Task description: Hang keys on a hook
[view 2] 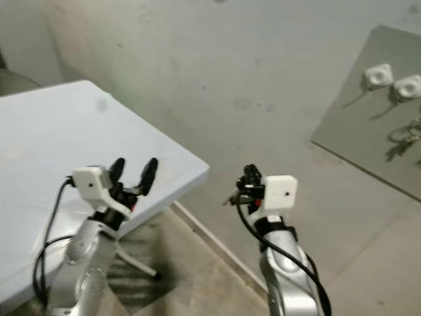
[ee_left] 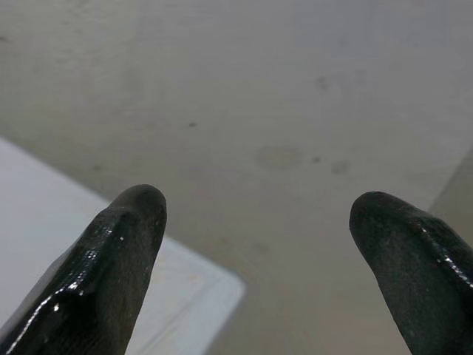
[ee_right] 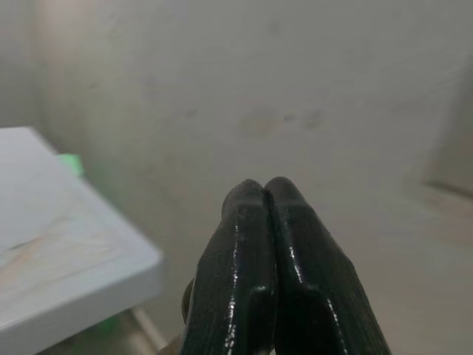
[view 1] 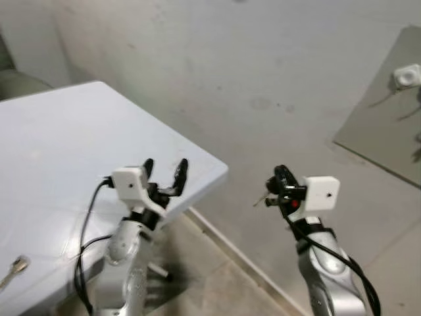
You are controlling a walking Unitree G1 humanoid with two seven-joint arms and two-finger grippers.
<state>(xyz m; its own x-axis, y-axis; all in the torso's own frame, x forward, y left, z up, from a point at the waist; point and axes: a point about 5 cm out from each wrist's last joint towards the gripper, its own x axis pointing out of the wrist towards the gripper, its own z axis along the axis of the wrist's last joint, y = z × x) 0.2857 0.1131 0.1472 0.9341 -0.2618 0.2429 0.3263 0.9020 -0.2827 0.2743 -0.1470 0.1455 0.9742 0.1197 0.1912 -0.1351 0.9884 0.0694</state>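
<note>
Right end effector point(view 1: 281, 179) raised, fingers pinched on keys point(view 1: 262, 198); left end effector point(view 1: 164, 171) spread.

You have a white folding table point(view 1: 59, 151) on your left, its rounded corner jutting toward a pale, stained wall point(view 1: 250, 72). A small metal piece point(view 1: 16, 266) lies near the table's front edge — too blurred to identify. Below, a tiled floor point(view 1: 217, 283) meets the wall along a light skirting strip.

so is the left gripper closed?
No, the left gripper is open: the left wrist view shows its two black fingers standing well apart with bare wall between them.
</note>
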